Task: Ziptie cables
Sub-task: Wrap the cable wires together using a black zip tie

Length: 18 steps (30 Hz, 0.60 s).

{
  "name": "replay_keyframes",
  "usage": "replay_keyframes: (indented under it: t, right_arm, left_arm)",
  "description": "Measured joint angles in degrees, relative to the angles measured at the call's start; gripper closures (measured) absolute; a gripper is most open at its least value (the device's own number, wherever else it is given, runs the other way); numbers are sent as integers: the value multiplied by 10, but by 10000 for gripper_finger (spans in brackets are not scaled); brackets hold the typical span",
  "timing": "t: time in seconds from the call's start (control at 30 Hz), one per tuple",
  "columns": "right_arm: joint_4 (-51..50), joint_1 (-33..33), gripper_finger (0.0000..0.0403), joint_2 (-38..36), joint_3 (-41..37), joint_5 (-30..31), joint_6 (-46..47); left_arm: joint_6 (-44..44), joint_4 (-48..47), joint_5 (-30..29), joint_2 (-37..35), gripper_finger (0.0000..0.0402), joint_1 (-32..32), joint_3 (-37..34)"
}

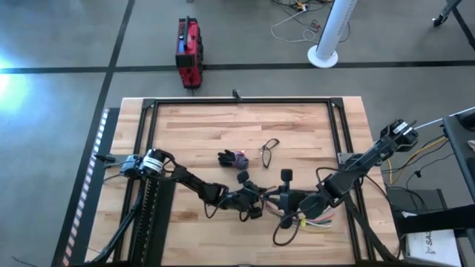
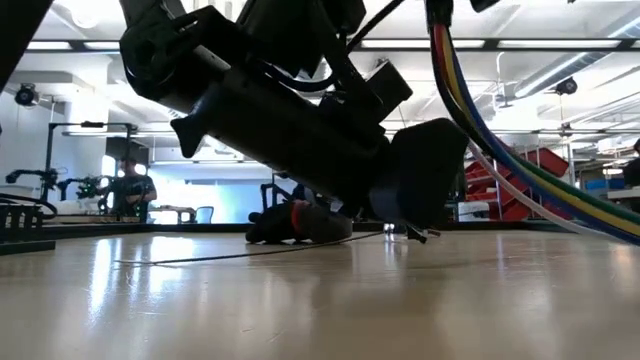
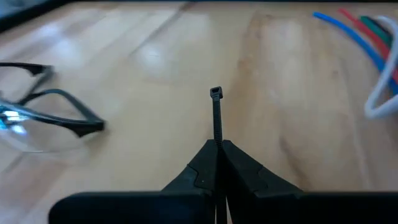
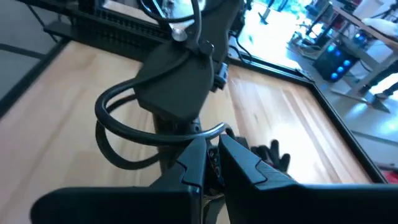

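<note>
— Near the front middle of the pale wooden table [image 1: 193,141], what is each arm doing?

— The left gripper [image 3: 217,144] has its two dark fingers pressed together on the ziptie [image 3: 216,115], a very thin dark plastic strap whose square locking head stands out just past the fingertips. My guess is that it is held this way so the head stays free to take the tail.

— And the right gripper [image 4: 212,147]?

— It sits just beside the left one, nose to nose with it in the high view. Its fingers are nearly together, with something dark between them, but I cannot tell whether they pinch anything.

— Where are the cables [image 1: 315,221]?

— The loose bundle of thin flexible wires in mixed colours hangs in the air at the right arm's side, close to the front edge. In the left wrist view their blue, red, green and white ends show well apart from the ziptie's head, so nothing is wrapped yet.

— Anything else on the table?

— A pair of clear safety glasses with a dark frame [image 3: 43,109] lies near the left gripper, and a small black and purple object [image 1: 232,158] rests farther back, clear of the work.
</note>
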Motion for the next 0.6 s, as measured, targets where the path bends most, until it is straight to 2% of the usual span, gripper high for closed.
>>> replay_keyframes:
  t: [0.13, 0.3, 0.6]
  right_arm:
    - [-1, -5, 378, 9, 0, -1, 4]
    - [-2, -9, 388, 22, -1, -2, 6]
    - [-2, -15, 384, 37, -2, -1, 13]
  left_arm:
    - [-8, -5, 3, 0, 398, 0, 0]
    - [-8, -18, 3, 0, 378, 1, 0]
    - [33, -20, 3, -18, 307, 0, 1]
